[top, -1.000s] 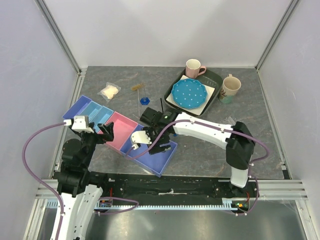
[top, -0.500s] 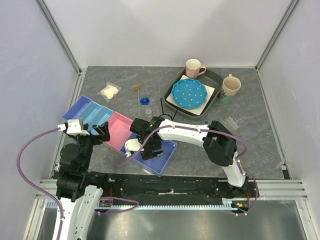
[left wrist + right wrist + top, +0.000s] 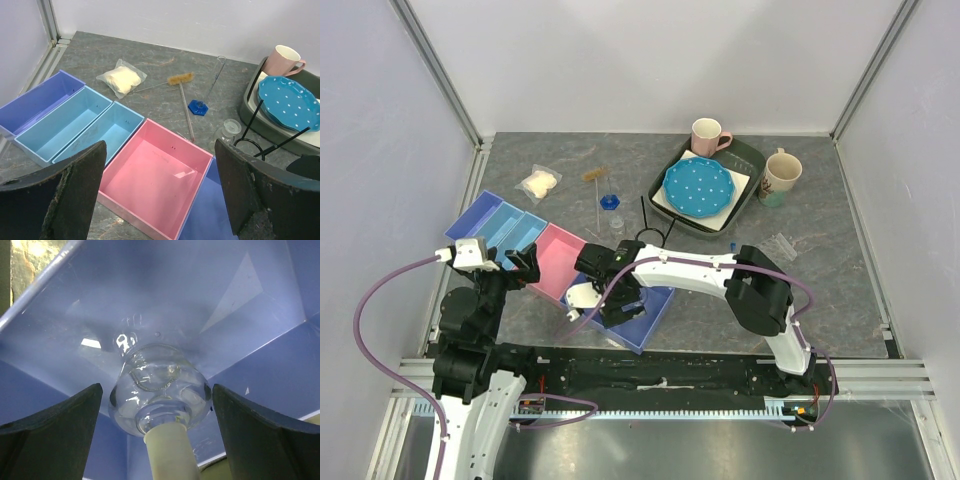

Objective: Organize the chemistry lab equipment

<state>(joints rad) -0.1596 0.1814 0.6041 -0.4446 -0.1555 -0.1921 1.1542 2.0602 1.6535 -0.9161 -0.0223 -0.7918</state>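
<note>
Since a second ago our right arm (image 3: 720, 268) has folded in, sinking the right gripper (image 3: 608, 303) into the dark blue bin (image 3: 655, 312) just right of the pink bin (image 3: 555, 262). Our left gripper (image 3: 160, 167) hovers left of the pink bin, jaws spread and empty. Right fingers (image 3: 55, 425) closely flank the clear little bottle (image 3: 159, 382) inside that blue bin; we cannot tell if they pinch it. We judge this the drop-off, and next we must lift straight out.

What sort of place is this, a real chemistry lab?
Probably not a real one: more likely a robot test booth. A white-panelled metal frame boxes in one grey table, robot arms are bolted at its edge, and coloured bins sit by a brush and mugs.
</note>
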